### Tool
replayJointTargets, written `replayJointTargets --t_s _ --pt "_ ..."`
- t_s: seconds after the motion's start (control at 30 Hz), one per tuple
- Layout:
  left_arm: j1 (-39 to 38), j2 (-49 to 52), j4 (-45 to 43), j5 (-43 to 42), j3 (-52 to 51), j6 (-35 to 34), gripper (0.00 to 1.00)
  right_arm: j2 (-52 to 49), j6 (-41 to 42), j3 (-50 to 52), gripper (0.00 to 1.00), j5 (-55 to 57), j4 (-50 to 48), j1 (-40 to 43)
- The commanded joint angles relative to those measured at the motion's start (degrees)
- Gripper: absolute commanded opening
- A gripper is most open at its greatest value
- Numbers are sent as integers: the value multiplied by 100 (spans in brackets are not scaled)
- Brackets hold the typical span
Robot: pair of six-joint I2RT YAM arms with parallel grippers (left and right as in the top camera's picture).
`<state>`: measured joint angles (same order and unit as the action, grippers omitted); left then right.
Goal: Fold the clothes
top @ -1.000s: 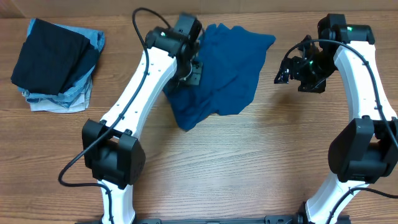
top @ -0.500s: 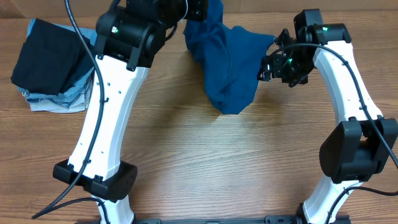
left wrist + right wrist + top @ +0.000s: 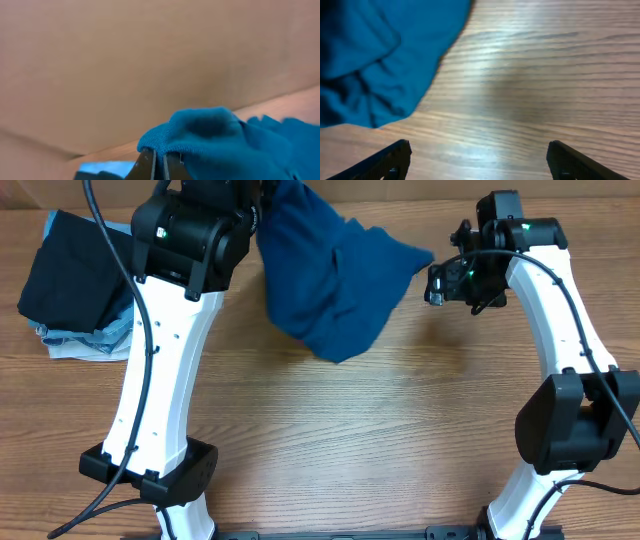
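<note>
The near half of the counter (image 3: pixel 350 440) is bare wood, flanked only by the two arm bases. Past the middle hangs the royal-blue T-shirt (image 3: pixel 330 280), bunched and creased, its lowest fold sagging toward the wood; whether that fold touches the counter cannot be told. Just to the right of the shirt's right-hand corner is the right tool (image 3: pixel 437 283), jaws spread wide with nothing between them and only wood grain below, the blue cloth off to its left and apart from it. Further back, at the far edge, the left tool (image 3: pixel 160 159) is pinched tight on a small puckered ridge of the shirt and carries the whole garment from that one point. At the far left, well apart from the shirt, a black garment (image 3: pixel 80 265) lies on pale blue garments (image 3: pixel 100 340). The main risk is probably the grip: so little thin, soft fabric is caught that the hanging weight or a swing could pull it free and drop the shirt in a heap. Also, with the cloth this crumpled, the right tool could close on several layers or the wrong edge, so the shirt would spread twisted and fold badly.
</note>
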<state>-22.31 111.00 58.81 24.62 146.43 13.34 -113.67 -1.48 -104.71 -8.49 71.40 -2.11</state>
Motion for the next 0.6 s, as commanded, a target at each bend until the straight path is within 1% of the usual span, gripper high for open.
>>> replayJointTargets --t_s 0.0,0.1,0.23,0.27,0.3,0.33,0.37,0.43,0.47,0.5,0.57 --pt "17 -282 -243 -317 199 -461 4 201 452 -101 91 98 -66 192" --pt "17 -315 -693 -2358 199 -568 4 201 455 -101 91 94 -55 367" --pt "17 -310 -1346 -4581 197 -564 4 201 448 -101 92 74 -20 435" --pt "17 -310 -1674 -5239 197 -570 4 201 448 -101 92 74 -33 435" --pt "17 -310 -2013 -5685 197 -619 4 201 448 -101 92 74 -44 435" --pt "17 -310 -2363 -5919 197 -774 4 201 448 -101 92 76 -44 435" --pt "17 -310 -2883 -6008 197 -1123 4 201 450 -101 93 96 -35 448" --pt "17 -310 -3670 -5949 197 -1786 4 201 483 -101 93 96 -20 531" --pt "15 -310 -4050 -5735 197 -2210 4 201 568 -101 93 96 -20 595" --pt "15 -310 -4273 -5545 197 -2422 4 201 682 -101 93 76 -22 717" --pt "15 -308 -4194 -4916 197 -2439 4 201 739 -101 93 -116 48 911"
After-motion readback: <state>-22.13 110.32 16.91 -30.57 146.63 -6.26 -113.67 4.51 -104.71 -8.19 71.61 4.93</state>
